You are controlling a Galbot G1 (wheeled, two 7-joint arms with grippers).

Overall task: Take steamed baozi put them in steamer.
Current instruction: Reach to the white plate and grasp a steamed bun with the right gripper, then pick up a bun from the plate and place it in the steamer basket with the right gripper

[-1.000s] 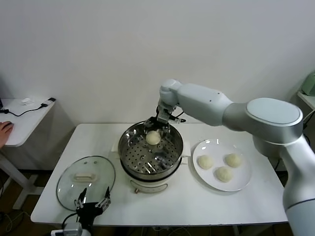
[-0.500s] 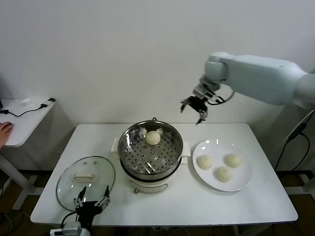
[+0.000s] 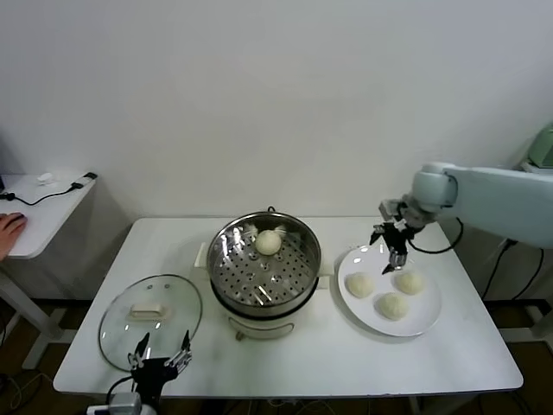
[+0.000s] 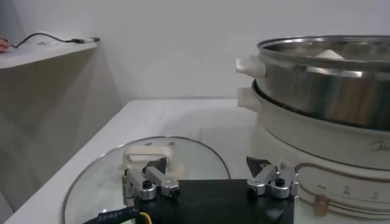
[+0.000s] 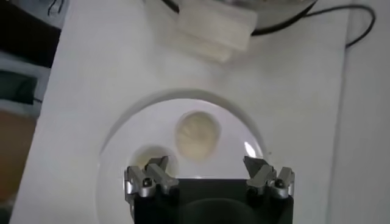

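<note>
One steamed baozi (image 3: 269, 242) sits on the perforated tray inside the steamer (image 3: 265, 270), toward its far side; three more baozi (image 3: 393, 305) lie on the white plate (image 3: 423, 325) just beside the steamer, on the robot's right. The right end effector (image 3: 390, 245) hangs above the far rim of that plate, fingers spread wide and holding nothing, with the plated buns below it and the steamer bun well apart from it. The right wrist view looks straight down between its open fingers (image 5: 148, 178) at the plate (image 5: 116, 152) and shows two of the buns (image 5: 198, 134), plus a steamer handle (image 5: 216, 29). The left end effector (image 3: 161, 359) rests open and empty at the table's (image 3: 346, 363) near edge, by the glass lid (image 3: 151, 316); its wrist view shows the steamer's side wall (image 4: 329, 97).
</note>
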